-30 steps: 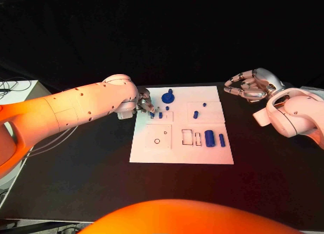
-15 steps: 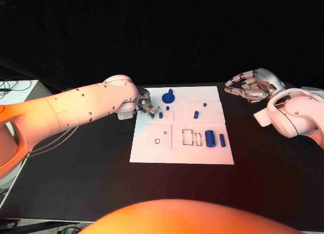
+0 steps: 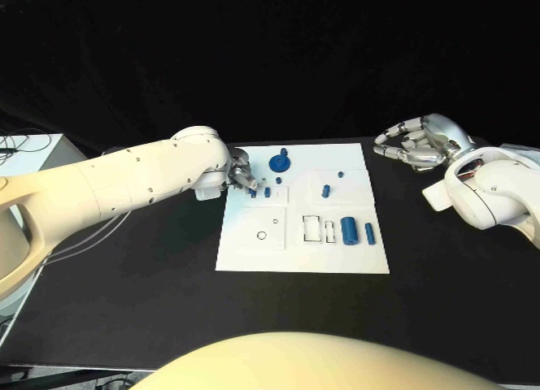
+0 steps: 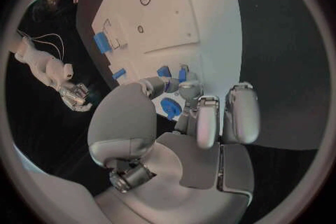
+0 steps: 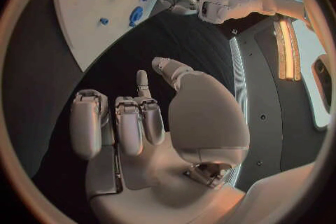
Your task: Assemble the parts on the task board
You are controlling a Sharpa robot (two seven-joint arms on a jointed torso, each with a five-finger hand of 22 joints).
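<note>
The white task board (image 3: 341, 252) lies mid-table. At its upper left edge my left hand (image 3: 238, 175) reaches down, thumb and a fingertip (image 4: 187, 89) apart, right beside two small blue pegs (image 3: 254, 192) (image 3: 267, 192). The left wrist view shows those pegs (image 4: 163, 71) (image 4: 182, 74) just beyond the tips, with nothing between thumb and finger. A round blue disc part (image 3: 280, 162) sits near the board's far edge. My right hand (image 3: 416, 146) hovers right of the board with its fingers curled in and holds nothing (image 5: 154, 123).
More blue parts lie on the board: a peg (image 3: 326, 191), a tiny piece (image 3: 341, 174), a thick cylinder (image 3: 350, 231) and a slim one (image 3: 370, 233). Two round holes (image 3: 261, 236) mark the near left panel. A white box (image 3: 36, 154) stands at the table's left.
My right hand has not moved. My left hand stays at the two pegs, and the parts have not moved.
</note>
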